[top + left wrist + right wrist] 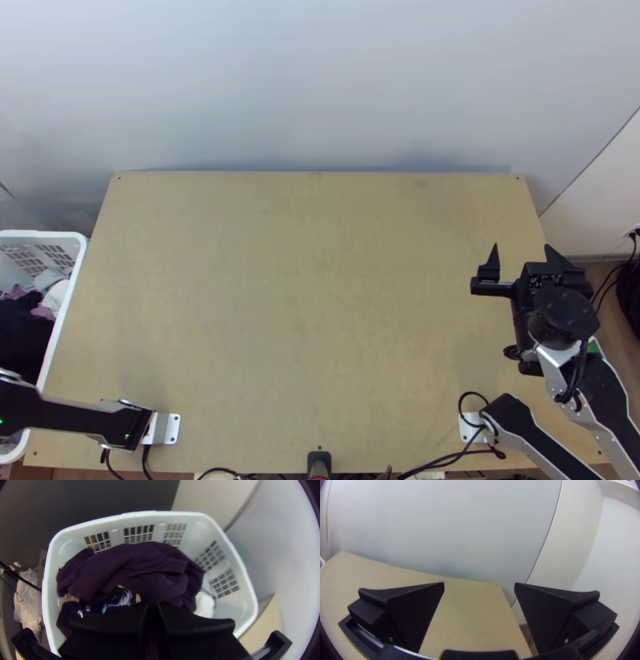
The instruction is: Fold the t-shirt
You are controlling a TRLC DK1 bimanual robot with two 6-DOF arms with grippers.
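White plastic laundry basket [140, 516] stands beside the counter [320, 280], on the L arm's [72, 418] side. Inside: dk purple garment [143, 560], bunched w/ loose folds, heaped across the middle. Can't ID it for sure as the t-shirt, or say which pc in the pile is. Next to it, dk fabric w/ blue-&-white print [116, 600], partly under the purple; white cloth [204, 605] off to one side, nr the slotted basket wall.

L arm extends out past the counter's side, twd the basket. L end effector [152, 604] is at the pile, fingers brought tog. w/ just a thin gap btwn; can't tell if any cloth is pinched.

R end effector [522, 250] is at the counter's R side, fingers spread wide, nothing btwn them, tips pointing twd the far edge & pale wall [320, 80]. R arm [600, 392] comes up from lower R of top view.

Blk cables [448, 460] run along the near edge, btwn the arm bases.
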